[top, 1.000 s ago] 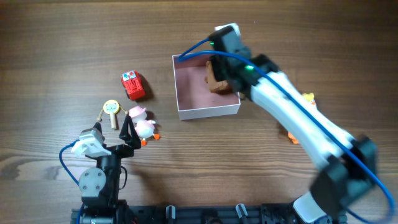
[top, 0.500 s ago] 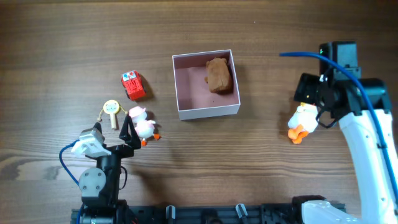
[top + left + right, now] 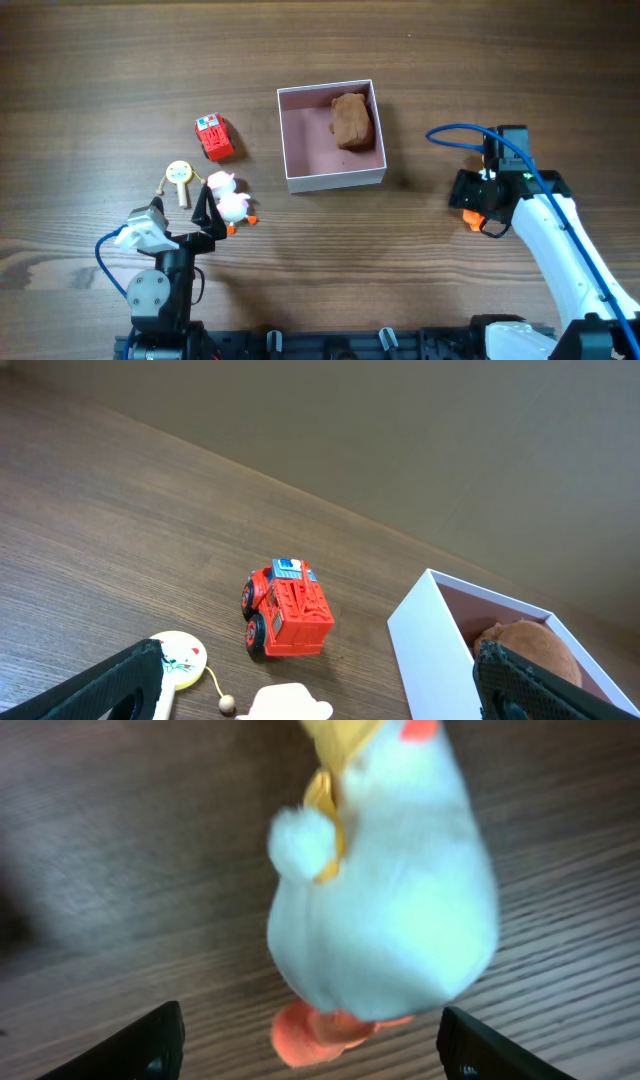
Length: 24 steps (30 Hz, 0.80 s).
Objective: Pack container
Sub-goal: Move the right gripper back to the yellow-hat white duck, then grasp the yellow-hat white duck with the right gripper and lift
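Note:
The container [image 3: 300, 150] is a white-walled box with a pink inside and holds a brown plush toy [image 3: 352, 120]. It also shows in the left wrist view [image 3: 440, 650], with the brown toy [image 3: 525, 645] in it. My right gripper [image 3: 478, 195] is open and low over a white plush duck [image 3: 390, 910]; its fingers stand wide on either side of the duck's orange feet [image 3: 470, 221]. In the right wrist view the gripper [image 3: 315, 1042] touches nothing. My left gripper [image 3: 203, 222] is open and empty beside a pink-and-white duck [image 3: 232, 205].
A red toy truck [image 3: 213, 137] and a yellow-and-white rattle drum [image 3: 180, 175] lie left of the container. Both show in the left wrist view, truck [image 3: 288, 610] and rattle [image 3: 180, 660], with the small duck's pink hat [image 3: 290, 705] at the bottom edge.
My right arm left the brown toy in the container, swung right and came down over the white duck. The left arm has not moved.

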Each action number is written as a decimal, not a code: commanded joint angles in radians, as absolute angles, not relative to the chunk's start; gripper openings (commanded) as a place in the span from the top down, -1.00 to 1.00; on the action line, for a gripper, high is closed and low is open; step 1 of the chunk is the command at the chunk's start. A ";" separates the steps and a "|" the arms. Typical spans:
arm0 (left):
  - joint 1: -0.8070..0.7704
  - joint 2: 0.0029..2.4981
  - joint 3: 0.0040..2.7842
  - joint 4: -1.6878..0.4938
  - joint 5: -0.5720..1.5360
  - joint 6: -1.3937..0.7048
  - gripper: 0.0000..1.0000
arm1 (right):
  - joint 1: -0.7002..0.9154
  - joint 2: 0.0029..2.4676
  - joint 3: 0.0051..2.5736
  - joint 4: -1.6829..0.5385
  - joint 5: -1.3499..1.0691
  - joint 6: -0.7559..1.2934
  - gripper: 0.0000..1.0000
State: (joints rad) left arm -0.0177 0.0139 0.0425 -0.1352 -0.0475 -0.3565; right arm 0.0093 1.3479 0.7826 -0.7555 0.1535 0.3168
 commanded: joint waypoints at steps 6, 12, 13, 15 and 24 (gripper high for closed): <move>-0.022 0.007 0.035 -0.132 -0.057 -0.342 -0.99 | 0.006 1.368 0.795 -0.751 0.129 0.258 0.91; -0.022 0.007 0.035 -0.132 -0.057 -0.342 -1.00 | 0.006 1.344 0.955 -0.817 -0.047 0.136 0.91; -0.022 0.007 0.035 -0.132 -0.057 -0.342 -1.00 | 0.006 1.341 0.978 -0.824 -0.060 0.131 0.91; -0.022 0.007 0.035 -0.132 -0.057 -0.342 -1.00 | 0.006 1.332 1.044 -0.854 -0.062 0.132 0.91; -0.022 0.007 0.035 -0.132 -0.057 -0.342 -1.00 | 0.006 1.333 0.997 -0.869 -0.061 0.132 0.91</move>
State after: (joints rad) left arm -0.0177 0.0139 0.0425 -0.1349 -0.0471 -0.3565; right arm 0.0086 1.3350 1.0458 -0.8749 -0.0452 0.1509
